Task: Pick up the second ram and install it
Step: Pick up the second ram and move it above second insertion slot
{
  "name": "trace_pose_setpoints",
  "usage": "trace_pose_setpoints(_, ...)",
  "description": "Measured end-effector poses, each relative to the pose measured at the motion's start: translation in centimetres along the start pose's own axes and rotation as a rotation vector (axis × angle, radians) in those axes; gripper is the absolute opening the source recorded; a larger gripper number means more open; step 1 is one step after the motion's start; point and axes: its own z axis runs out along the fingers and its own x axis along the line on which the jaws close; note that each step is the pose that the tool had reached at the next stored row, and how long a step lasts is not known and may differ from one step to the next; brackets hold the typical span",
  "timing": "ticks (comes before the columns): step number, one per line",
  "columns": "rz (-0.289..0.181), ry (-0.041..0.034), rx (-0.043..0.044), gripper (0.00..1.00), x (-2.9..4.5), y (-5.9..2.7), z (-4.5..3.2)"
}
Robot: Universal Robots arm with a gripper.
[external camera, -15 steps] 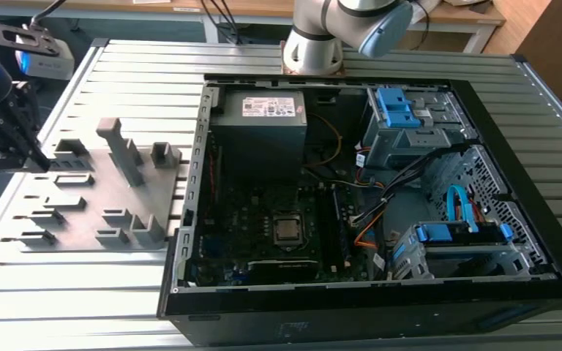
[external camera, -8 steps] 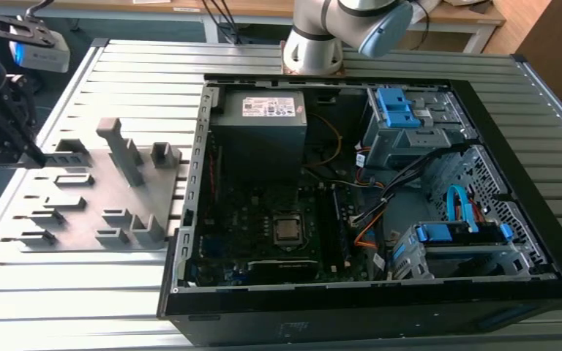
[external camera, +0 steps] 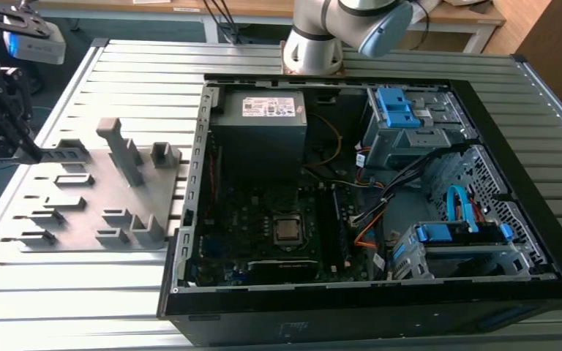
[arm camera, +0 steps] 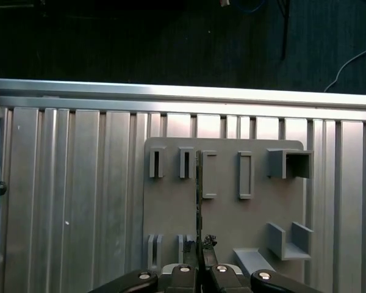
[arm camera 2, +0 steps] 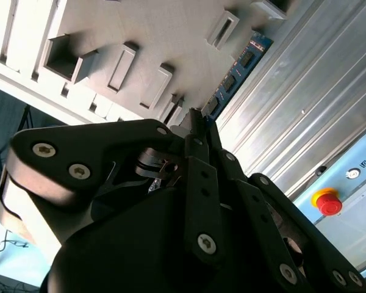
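Note:
My gripper [arm camera: 201,264] is shut on the second ram [arm camera: 199,201], a thin dark stick seen edge-on over the grey holder tray [arm camera: 232,213]. In the second wrist view the second ram [arm camera 2: 235,73] sticks out from my gripper [arm camera 2: 194,119] and shows its chips, with the holder tray [arm camera 2: 146,36] behind it. In the exterior view my gripper [external camera: 25,150] hangs at the far left edge of the holder tray [external camera: 76,212], well away from the open computer case [external camera: 359,197]. The case's motherboard, with its CPU socket [external camera: 288,229], lies face up.
The holder tray carries upright ribs and several slots. The table [external camera: 115,292] is made of ribbed aluminium slats. Inside the case are a power supply [external camera: 261,124], blue drive cages [external camera: 408,110] and loose cables. A red stop button [arm camera 2: 328,201] sits beyond the table's edge.

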Motion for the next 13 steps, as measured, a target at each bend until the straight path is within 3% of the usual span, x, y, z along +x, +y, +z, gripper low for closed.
trace_pose_setpoints(13,0.000,0.0001,0.0000,0.14,-0.09,0.03,-1.89)
